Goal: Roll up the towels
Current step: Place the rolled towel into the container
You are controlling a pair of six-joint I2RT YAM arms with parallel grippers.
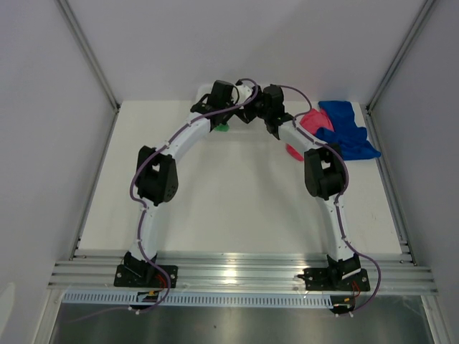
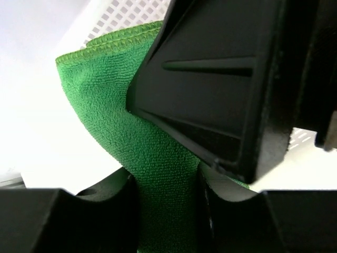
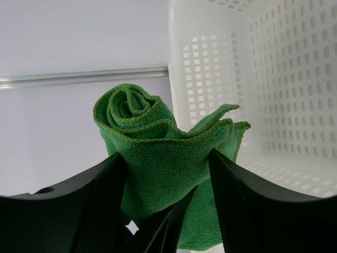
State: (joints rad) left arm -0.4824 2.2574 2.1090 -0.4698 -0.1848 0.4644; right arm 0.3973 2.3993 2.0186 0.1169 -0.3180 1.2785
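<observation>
Surroundings: a white slotted plastic basket (image 3: 263,79) stands at the far edge of the white table (image 1: 215,208). In the right wrist view it is just behind the towel and to its right, with the open inside turned to the camera.
Other towels: a crumpled royal blue microfibre towel (image 1: 348,130) lies at the far right of the table. A pink-red microfibre towel (image 1: 313,122) touches its left side and is partly hidden under the right arm. Both lie unrolled, well apart from the grippers.
In the way: in the left wrist view the black body of the right gripper fills the upper right and covers most of the green cloth and the basket. From above, the two wrists meet over the far middle of the table and only a small green piece shows.
Green towel: the green microfibre towel (image 3: 158,158) is rolled into a loose spiral and held near the basket's near wall. I cannot tell whether it touches the table.
Direction: in the right wrist view the spiral end faces the camera, up and a little left. The long axis runs from this end down between the fingers, and a loose hemmed corner sticks out to the right.
Right gripper (image 3: 168,179): partly closed, with both fingers pressed on the sides of the roll.
Left gripper (image 2: 166,203): nearly closed, pinching a narrow strip of the same green cloth.
</observation>
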